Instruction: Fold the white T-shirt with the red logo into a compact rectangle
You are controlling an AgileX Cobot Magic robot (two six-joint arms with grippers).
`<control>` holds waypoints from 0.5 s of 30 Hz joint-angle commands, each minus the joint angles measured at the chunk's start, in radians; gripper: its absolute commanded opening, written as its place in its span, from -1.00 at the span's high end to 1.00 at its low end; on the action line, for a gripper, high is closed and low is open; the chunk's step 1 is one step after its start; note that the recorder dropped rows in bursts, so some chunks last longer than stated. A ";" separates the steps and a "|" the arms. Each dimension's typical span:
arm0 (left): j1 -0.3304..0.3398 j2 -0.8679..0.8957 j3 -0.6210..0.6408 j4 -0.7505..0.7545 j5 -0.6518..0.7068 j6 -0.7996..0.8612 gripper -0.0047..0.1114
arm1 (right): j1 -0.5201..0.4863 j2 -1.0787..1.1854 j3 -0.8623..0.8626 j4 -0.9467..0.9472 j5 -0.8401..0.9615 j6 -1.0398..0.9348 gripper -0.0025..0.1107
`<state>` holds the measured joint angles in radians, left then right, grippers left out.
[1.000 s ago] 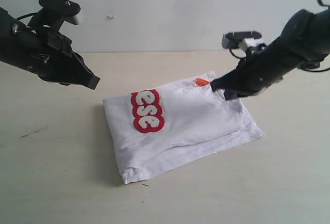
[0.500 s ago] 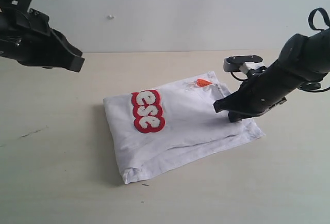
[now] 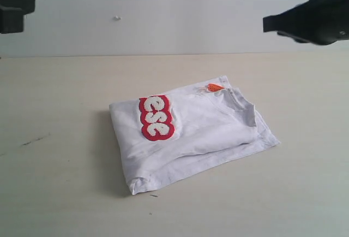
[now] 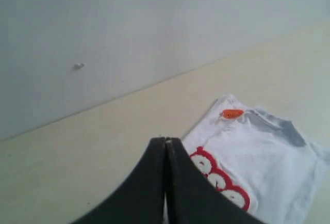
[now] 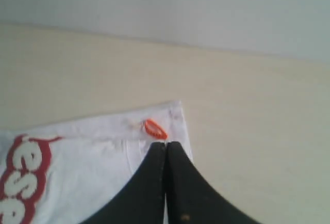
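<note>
White T-shirt: folded, mid-frame on desk, red logo up.
Left end effector: closed, empty.
Right end effector: closed, empty.

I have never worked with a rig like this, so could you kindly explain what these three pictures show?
It is a robot with two arms, each ending in jaws. The wide picture is from a camera off the arms: the left arm and right arm hang above a table. The other two come from cameras on each wrist, looking past the dark jaws, which are shut and hold nothing. On the table lies a folded white shirt with a red logo and an orange tag.
</note>
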<state>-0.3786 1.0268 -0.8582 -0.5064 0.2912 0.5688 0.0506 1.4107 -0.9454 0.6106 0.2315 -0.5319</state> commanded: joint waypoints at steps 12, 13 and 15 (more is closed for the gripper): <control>0.001 -0.485 0.146 -0.081 -0.032 -0.007 0.92 | -0.004 -0.580 0.169 0.065 -0.135 0.002 0.96; 0.001 -0.513 0.146 -0.081 -0.032 -0.007 0.92 | -0.004 -0.615 0.175 0.065 -0.138 0.002 0.96; 0.001 -0.565 0.146 -0.081 -0.032 -0.007 0.92 | -0.004 -0.673 0.184 0.065 -0.144 0.002 0.96</control>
<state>-0.3786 0.5194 -0.7143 -0.5787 0.2548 0.5670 0.0506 0.8115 -0.7773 0.6692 0.1090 -0.5312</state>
